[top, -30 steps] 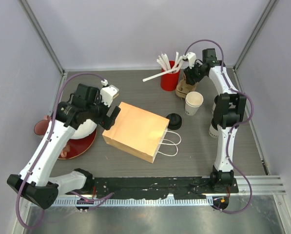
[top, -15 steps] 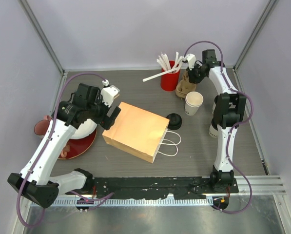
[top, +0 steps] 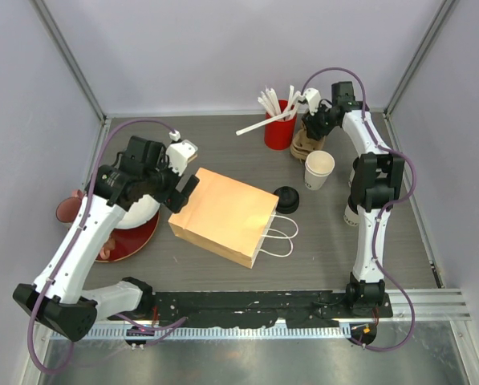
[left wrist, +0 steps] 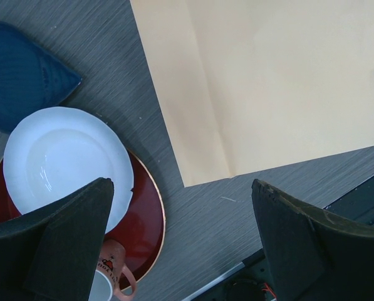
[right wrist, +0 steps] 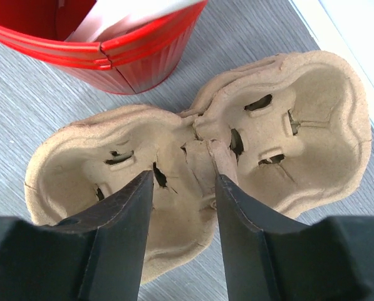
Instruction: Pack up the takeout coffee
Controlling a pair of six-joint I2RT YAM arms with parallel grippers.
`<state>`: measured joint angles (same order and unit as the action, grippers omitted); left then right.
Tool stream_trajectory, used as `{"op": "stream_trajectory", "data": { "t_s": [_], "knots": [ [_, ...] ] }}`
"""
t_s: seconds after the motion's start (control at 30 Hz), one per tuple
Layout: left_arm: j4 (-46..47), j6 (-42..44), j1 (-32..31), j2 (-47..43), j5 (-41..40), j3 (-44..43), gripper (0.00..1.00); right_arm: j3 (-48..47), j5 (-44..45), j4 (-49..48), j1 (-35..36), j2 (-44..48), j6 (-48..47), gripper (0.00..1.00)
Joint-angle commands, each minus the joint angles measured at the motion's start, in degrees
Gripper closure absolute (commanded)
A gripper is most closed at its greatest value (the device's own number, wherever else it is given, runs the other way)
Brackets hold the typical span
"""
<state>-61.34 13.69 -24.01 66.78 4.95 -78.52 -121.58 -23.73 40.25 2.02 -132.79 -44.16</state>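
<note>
The takeout coffee cups are in view. A brown pulp cup carrier point(right wrist: 193, 150) with two wells lies on the table beside a red cup of straws point(top: 278, 127). My right gripper point(right wrist: 183, 182) is just above the carrier point(top: 303, 144). It is open, and its fingers straddle the raised centre ridge without pinching it. A tan paper bag point(top: 227, 215) lies flat mid-table. My left gripper point(left wrist: 180, 184) hovers wide open over bare table by the bag's left edge point(left wrist: 193, 125), holding nothing.
A lidless white cup point(top: 319, 169) stands in front of the carrier. A black lid sits by the bag's handles. Another white cup point(top: 351, 214) is partly hidden behind my right arm. A red plate point(left wrist: 143, 213), white bowl point(left wrist: 61, 157) and pink mug point(left wrist: 114, 279) lie at the left.
My right gripper has shifted slightly to the left over the carrier. The left arm has hardly moved, and the objects on the table stay put.
</note>
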Motion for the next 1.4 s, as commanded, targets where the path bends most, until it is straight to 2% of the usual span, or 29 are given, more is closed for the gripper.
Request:
{"op": "stream_trajectory", "data": {
  "t_s": [0.0,0.27,0.53,0.73,0.77,0.87,1.17,1.37],
  "knots": [
    [-0.01,0.98,-0.25,0.19,-0.12,-1.99,0.04,-0.15,-0.89,-4.56,-0.09,0.87,0.04,0.48],
    [-0.36,1.42,-0.25,0.72,-0.2,-2.08,0.04,-0.85,-1.06,-7.47,-0.26,1.4,0.48,0.39],
    [-0.45,2.21,-0.25,1.07,-0.64,-1.99,0.04,-3.67,-4.05,-1.67,-1.14,-3.0,-0.84,0.43],
    [-0.36,2.13,-0.25,1.33,-0.82,-1.81,0.04,-3.84,-4.31,-1.58,-1.14,-4.05,-1.01,0.52],
    [-0.36,2.21,-0.25,1.33,-0.82,-1.9,0.04,-3.93,-4.22,-1.49,-1.14,-3.97,-1.01,0.63],
    [-0.62,2.22,-0.16,1.33,-1.0,-1.99,0.04,-3.93,-3.78,-1.58,-1.14,-3.0,-1.1,0.84],
    [-0.44,2.13,-0.16,1.6,-0.38,-1.9,0.04,-1.91,-2.64,-2.46,-1.14,1.04,-1.54,0.84],
    [-0.8,2.3,-0.25,1.24,-0.2,-1.81,0.04,-1.82,0.52,-3.42,-1.14,2.36,0.83,0.9]
  ]
}}
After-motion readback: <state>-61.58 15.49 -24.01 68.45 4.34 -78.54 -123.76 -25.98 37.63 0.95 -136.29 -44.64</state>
